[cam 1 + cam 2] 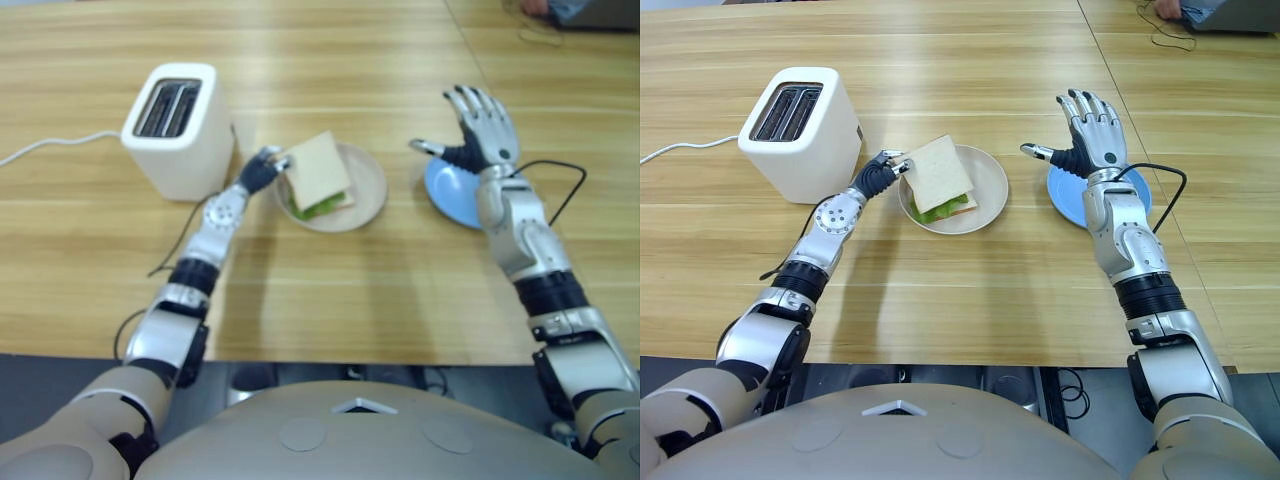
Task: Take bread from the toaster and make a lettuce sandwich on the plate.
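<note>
A white toaster (800, 130) stands at the left of the wooden table, its two slots dark. On the beige plate (990, 185) lies a sandwich: a bread slice (938, 173) tilted over green lettuce (940, 210) and a lower slice. My left hand (880, 172) is at the plate's left rim, its fingers pinched on the top slice's left corner. My right hand (1090, 130) is raised above a blue plate (1080, 195), fingers spread, holding nothing.
The toaster's white cord (680, 150) runs off to the left. A black cable (1165, 190) curls past the blue plate at the right. Someone's things lie at the far right corner (1200, 15). Bare wood stretches along the table's near side.
</note>
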Available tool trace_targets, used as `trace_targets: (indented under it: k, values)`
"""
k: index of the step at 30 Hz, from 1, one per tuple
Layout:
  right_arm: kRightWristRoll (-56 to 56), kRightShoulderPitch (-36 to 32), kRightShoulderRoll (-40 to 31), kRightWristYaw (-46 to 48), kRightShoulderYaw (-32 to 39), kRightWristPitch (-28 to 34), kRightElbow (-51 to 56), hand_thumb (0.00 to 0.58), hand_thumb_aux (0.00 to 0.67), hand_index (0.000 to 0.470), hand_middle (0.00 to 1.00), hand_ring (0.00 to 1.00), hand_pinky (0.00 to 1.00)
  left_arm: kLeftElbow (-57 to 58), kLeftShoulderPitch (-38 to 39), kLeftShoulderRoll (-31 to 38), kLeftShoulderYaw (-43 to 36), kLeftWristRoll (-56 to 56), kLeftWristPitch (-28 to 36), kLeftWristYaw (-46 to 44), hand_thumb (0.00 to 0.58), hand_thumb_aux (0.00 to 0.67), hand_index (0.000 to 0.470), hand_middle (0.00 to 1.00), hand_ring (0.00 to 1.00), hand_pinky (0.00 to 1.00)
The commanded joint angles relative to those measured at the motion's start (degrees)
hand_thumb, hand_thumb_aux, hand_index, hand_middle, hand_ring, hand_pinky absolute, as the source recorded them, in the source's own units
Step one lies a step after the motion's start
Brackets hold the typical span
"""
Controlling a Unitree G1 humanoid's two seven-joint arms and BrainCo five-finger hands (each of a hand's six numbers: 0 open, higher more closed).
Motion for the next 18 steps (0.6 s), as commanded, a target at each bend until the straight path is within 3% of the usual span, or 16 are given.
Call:
trace_targets:
  k: [1, 10, 18]
  values:
    - [-0.82, -0.46, 0.15, 1.68, 1.9, -0.72, 0.51, 0.0, 0.0, 0.0, 0.0, 0.0, 0.0, 4.43, -1.24, -0.35, 0.38, -0.31, 1.65, -0.83, 0.58, 0.67, 0.46, 1.0, 1.0, 1.0]
    - [-3.94, -2.19, 1.38, 4.87, 8.11, -3.58, 1.48, 0.0, 0.0, 0.0, 0.0, 0.0, 0.0, 17.27, -4.64, -3.56, -2.57, 2.12, 1.82, -3.44, 0.58, 0.67, 0.46, 1.0, 1.0, 1.0]
    - [-8.4, -5.38, 4.07, 6.55, 16.11, -7.58, 6.09, 0.0, 0.0, 0.0, 0.0, 0.0, 0.0, 21.45, -6.62, -3.46, -4.85, 5.5, 1.96, -1.2, 0.58, 0.67, 0.46, 1.0, 1.0, 1.0]
